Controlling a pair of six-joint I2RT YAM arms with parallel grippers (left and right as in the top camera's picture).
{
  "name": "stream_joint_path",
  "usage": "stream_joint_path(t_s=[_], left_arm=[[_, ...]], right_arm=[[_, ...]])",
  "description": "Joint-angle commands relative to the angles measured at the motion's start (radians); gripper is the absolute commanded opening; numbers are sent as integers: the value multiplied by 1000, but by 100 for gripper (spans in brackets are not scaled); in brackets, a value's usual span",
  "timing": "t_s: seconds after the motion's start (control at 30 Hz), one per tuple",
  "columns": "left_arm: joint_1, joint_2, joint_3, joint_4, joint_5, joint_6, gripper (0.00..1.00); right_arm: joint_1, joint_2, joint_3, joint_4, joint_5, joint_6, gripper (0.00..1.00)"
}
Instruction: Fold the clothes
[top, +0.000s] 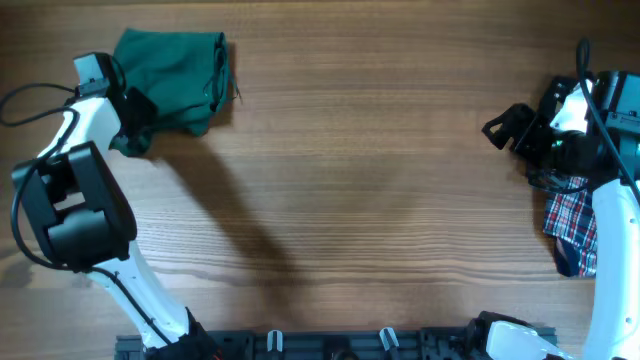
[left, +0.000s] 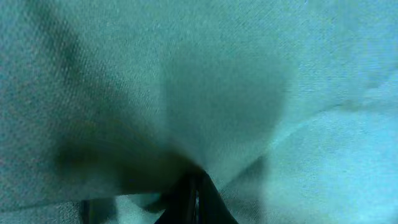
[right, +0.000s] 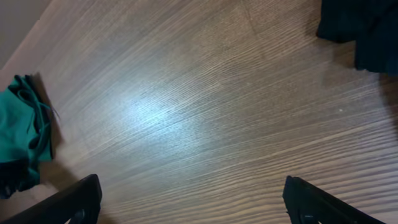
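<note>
The clothes (top: 175, 75), a plain dark green garment, lie bunched in a rough rectangle at the far left of the table. They also show at the left edge of the right wrist view (right: 22, 137). My left gripper (top: 133, 122) sits at their lower left corner. In the left wrist view the green fabric (left: 236, 81) fills the frame, and the left gripper (left: 196, 199) is shut with creases running into its tips. My right gripper (top: 505, 128) hovers at the far right, well away from the clothes. It is open (right: 196, 208), with only bare wood between its fingers (right: 317, 205).
A red-white-blue plaid cloth (top: 572, 222) lies at the right edge under the right arm, with a dark garment (top: 570, 262) beneath it. A black shape (right: 360, 25) fills the top right of the right wrist view. The wooden table (top: 350, 180) spreads between the arms.
</note>
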Motion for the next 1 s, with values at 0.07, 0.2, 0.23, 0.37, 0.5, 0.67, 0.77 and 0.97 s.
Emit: stream_joint_path(t_s=[0.07, 0.2, 0.23, 0.37, 0.5, 0.67, 0.77, 0.97], left_arm=[[2, -213, 15, 81, 10, 2, 4], [1, -241, 15, 186, 18, 2, 4], [-2, -228, 15, 219, 18, 2, 4], [-24, -136, 15, 356, 21, 2, 7], [-35, -38, 15, 411, 20, 2, 6], [-35, 66, 15, 568, 5, 2, 4], [-35, 99, 15, 634, -13, 2, 4], [-35, 146, 15, 606, -10, 2, 4]], right_arm=[[-2, -13, 18, 0, -23, 6, 95], [-2, -13, 18, 16, -23, 13, 95], [-1, -13, 18, 20, -23, 14, 95], [-1, -13, 18, 19, -23, 31, 94], [-1, -13, 18, 11, -23, 31, 94], [-1, -13, 18, 3, -23, 31, 95], [-1, -13, 18, -10, -23, 31, 94], [-1, -13, 18, -13, -23, 54, 95]])
